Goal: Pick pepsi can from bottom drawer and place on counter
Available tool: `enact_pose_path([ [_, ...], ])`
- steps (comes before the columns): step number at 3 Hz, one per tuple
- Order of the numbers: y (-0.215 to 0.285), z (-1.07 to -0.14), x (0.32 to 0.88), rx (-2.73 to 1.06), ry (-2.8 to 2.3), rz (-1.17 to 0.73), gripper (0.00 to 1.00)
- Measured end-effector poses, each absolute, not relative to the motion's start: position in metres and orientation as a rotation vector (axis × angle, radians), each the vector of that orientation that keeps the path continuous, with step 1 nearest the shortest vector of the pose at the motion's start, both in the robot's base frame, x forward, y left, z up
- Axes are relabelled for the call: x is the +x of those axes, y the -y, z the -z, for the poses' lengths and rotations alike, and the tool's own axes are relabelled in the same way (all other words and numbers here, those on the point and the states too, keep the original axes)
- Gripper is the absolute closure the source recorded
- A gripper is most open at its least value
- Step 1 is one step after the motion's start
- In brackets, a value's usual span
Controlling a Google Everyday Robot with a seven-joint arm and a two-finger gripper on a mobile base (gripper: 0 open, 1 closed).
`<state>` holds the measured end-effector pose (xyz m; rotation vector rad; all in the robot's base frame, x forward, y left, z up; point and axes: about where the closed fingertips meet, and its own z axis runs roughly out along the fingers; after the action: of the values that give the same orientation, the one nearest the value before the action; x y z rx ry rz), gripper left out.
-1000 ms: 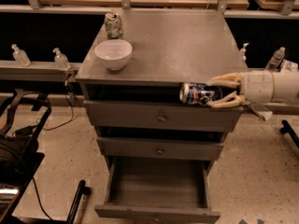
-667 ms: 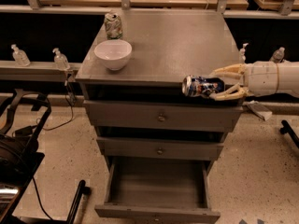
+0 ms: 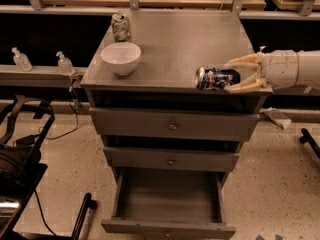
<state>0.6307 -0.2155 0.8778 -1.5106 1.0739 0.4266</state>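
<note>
Camera view. The end effector [image 3: 231,77] reached in from the right, level with the near right edge of the counter [image 3: 185,41], its two pale fingers [image 3: 242,61] clasped around the pepsi can [image 3: 211,78]. The can lay on its side over that edge, silver end pointing left. A white bowl [image 3: 121,57] stood near left, with a pale can [image 3: 120,27] beyond it. Below, the bottom drawer [image 3: 167,229] stood pulled open.
</note>
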Motion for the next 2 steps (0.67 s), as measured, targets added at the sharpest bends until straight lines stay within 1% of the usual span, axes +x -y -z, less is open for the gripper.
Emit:
enact_pose_path([
  [2,0.199,-0.873,0.659,-1.513,-1.11,-0.435,1.0],
])
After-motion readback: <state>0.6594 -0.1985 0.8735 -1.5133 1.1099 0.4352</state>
